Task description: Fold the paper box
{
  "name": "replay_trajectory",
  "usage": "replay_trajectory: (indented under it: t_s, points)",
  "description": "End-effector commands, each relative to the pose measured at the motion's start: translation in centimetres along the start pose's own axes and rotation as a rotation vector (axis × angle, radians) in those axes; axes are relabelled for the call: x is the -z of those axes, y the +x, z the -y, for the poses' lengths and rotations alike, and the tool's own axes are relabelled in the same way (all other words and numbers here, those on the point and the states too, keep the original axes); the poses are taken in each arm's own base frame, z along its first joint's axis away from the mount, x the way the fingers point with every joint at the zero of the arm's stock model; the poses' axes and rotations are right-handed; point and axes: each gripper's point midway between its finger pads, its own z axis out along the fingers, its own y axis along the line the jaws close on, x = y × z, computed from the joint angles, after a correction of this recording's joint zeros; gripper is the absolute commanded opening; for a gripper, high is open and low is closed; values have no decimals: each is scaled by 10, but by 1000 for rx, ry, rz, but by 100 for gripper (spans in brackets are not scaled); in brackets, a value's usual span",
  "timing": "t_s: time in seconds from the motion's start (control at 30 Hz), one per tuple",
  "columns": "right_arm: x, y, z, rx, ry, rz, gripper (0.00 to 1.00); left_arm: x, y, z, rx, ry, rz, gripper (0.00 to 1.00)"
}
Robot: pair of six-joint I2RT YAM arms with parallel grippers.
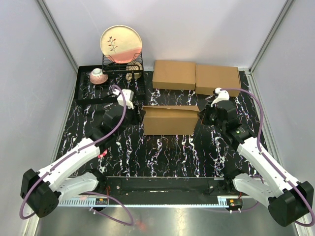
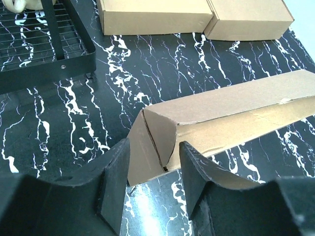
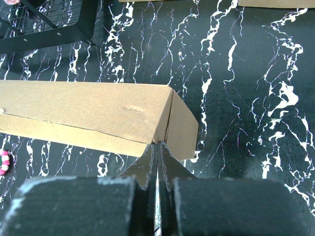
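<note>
The right gripper (image 3: 156,164), jaws pressed together, sits at the paper box's (image 3: 88,110) lower end corner.

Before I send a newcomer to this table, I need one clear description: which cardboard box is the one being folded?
Find the black marbled table and look at its centre. The paper box sits there alone, only partly formed, with flaps loose. The two brown boxes behind it lie closed, flat and side by side.
</note>
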Motion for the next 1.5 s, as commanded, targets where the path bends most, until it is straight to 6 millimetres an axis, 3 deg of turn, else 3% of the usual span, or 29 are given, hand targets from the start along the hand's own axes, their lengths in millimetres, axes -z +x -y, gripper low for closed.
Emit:
replay_trajectory:
  t_s: [0.0,0.43,0.73,0.83,1.03,1.47]
  points:
    - [2,15,10,-1,51,-69,0,-4,-23,13,14,50,67,47]
    - [1,18,10,-1,44,-76,0,-13,-28,13,8,40,61,36]
    - [1,19,10,1,42,-79,0,-15,-24,12,11,47,63,7]
    - [1,19,10,-3,40,-78,0,-17,-13,11,16,52,45,0]
    - [1,22,11,-2,44,-83,0,-19,13,7,40,60,6,0]
    - [0,26,11,-4,38,-96,0,-24,34,12,93,75,-42,0]
